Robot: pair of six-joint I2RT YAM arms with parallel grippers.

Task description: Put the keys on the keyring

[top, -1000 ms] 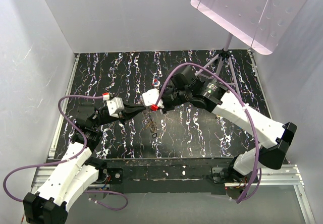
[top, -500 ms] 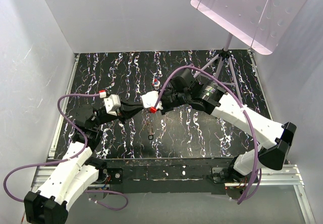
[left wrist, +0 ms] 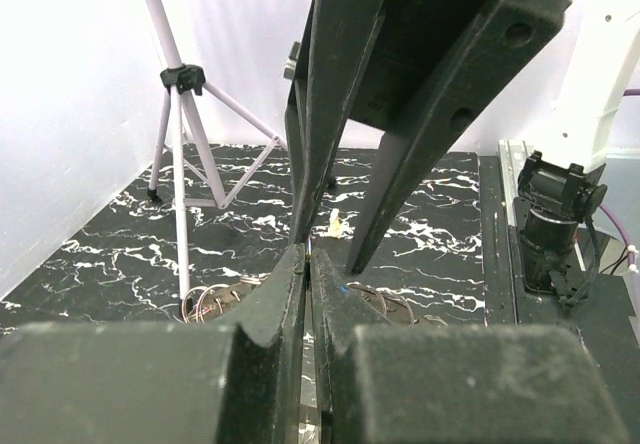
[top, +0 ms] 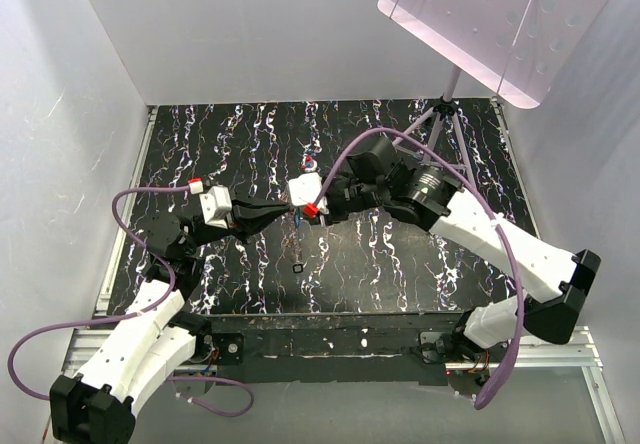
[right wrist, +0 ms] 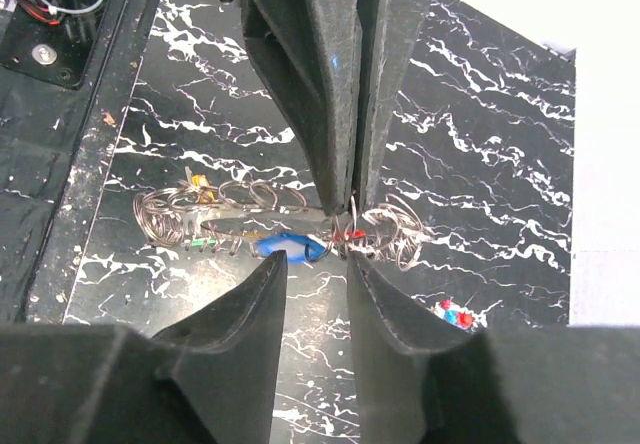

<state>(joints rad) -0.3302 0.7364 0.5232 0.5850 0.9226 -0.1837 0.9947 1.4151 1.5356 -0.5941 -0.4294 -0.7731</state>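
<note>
- The left arm [top: 150,329] reaches up from the near-left corner with its elbow bent. It stretches its left gripper [top: 284,211] sideways to the middle of the bench [top: 400,254].
- The right arm [top: 500,239] arches from the near-right corner over the bench and folds back. This brings the right gripper [top: 301,207] nose to nose with the other, and both hang above the surface.
- In the right wrist view, the left gripper's matte black, wedge-shaped fingers [right wrist: 335,114] are pressed together at the tips. They are clamped on the keyring [right wrist: 390,229], a tangle of thin, shiny wire loops.
- The keys [right wrist: 290,246] hang along the ring just under those tips. One has a glossy blue cap, and there are specks of red, yellow and green among the grey metal.
- The right gripper's fingers [right wrist: 260,294] stand apart, one on each side of the ring and the other gripper's tips.
- The bench is black with white marbled veins.
- A small beige lump [left wrist: 335,226] lies beyond the grippers, and a pale tripod [left wrist: 180,164] stands far back.
</note>
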